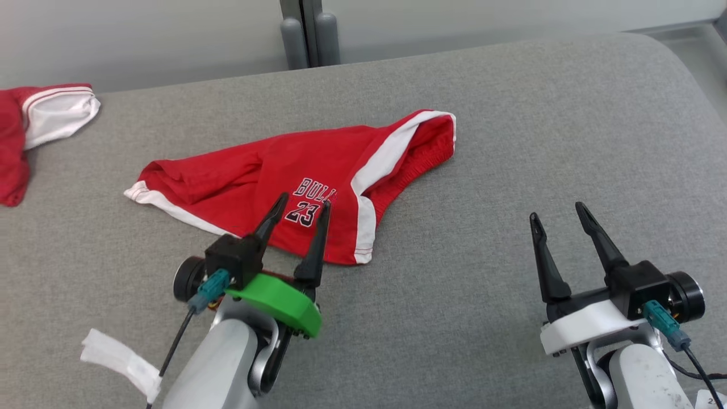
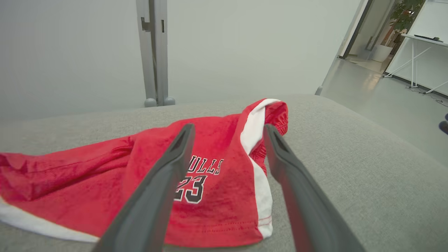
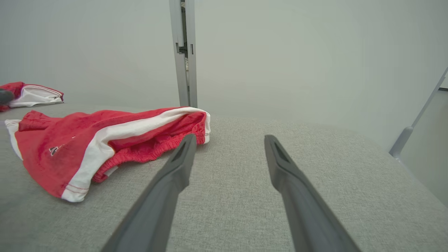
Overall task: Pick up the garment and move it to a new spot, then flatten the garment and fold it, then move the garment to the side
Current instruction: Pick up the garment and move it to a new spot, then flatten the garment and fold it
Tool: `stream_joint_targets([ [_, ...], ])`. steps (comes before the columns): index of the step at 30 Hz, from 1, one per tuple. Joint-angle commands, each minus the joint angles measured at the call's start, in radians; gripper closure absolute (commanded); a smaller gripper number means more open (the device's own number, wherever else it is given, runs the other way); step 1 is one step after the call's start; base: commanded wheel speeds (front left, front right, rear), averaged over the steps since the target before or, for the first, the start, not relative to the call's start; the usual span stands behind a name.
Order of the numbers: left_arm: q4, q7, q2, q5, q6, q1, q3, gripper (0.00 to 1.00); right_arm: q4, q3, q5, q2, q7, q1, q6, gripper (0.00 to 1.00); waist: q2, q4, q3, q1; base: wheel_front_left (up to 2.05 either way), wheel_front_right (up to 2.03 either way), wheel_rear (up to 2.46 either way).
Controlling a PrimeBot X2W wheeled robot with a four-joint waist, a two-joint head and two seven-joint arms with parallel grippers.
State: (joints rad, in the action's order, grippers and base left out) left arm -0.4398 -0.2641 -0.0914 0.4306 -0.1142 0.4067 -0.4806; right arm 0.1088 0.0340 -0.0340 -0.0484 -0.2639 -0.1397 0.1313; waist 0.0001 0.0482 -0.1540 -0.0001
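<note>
Left end effector (image 1: pixel 304 200) gapes wide over crumpled red-and-white shorts (image 1: pixel 244 170); right end effector (image 1: pixel 556 210) gapes wide over coarse grey upholstery (image 1: pixel 511 142).

Red shorts (image 1: pixel 255 170) on grey cushion (image 1: pixel 511 142), left gripper (image 1: pixel 304 200) at near hem

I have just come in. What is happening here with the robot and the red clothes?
A two-armed robot is working on a pair of red shorts printed "Bulls 23", which lie crumpled and not yet folded on a grey padded surface. Its left gripper is open over the near part of the shorts and grips nothing. The right gripper is open too, over bare surface to their right. Another red and white garment lies at the far left.
</note>
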Motion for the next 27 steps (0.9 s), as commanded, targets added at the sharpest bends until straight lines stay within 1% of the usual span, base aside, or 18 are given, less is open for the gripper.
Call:
stream_joint_targets([
  [1,0.020,0.000,-0.002,-0.019,-0.002,-0.051,0.026,0.00,0.006,-0.001,-0.004,-0.004,-0.001,0.024,-0.001,0.00,-0.0001,-0.040,0.067,0.0001,0.00,0.00,0.00],
  [7,0.084,0.000,0.002,-0.071,-0.005,-0.221,0.144,0.00,0.022,0.009,-0.023,-0.004,-0.001,0.076,-0.001,0.00,-0.0001,-0.051,0.130,0.0001,0.00,0.00,0.00],
  [16,0.181,-0.001,0.020,-0.131,-0.005,-0.410,0.324,0.00,0.030,0.017,-0.047,-0.004,-0.001,0.122,-0.001,0.00,-0.0001,-0.051,0.155,0.0001,0.00,0.00,0.00],
  [22,0.231,-0.001,0.033,-0.173,-0.005,-0.481,0.393,0.00,0.045,0.020,-0.061,-0.004,-0.001,0.130,-0.001,0.00,-0.0001,-0.045,0.161,0.0001,0.00,0.00,0.00],
  [27,0.248,-0.001,0.039,-0.175,-0.006,-0.508,0.421,0.00,0.059,0.022,-0.068,-0.004,-0.001,0.127,-0.001,0.00,-0.0001,-0.043,0.162,0.0001,0.00,0.00,0.00],
])
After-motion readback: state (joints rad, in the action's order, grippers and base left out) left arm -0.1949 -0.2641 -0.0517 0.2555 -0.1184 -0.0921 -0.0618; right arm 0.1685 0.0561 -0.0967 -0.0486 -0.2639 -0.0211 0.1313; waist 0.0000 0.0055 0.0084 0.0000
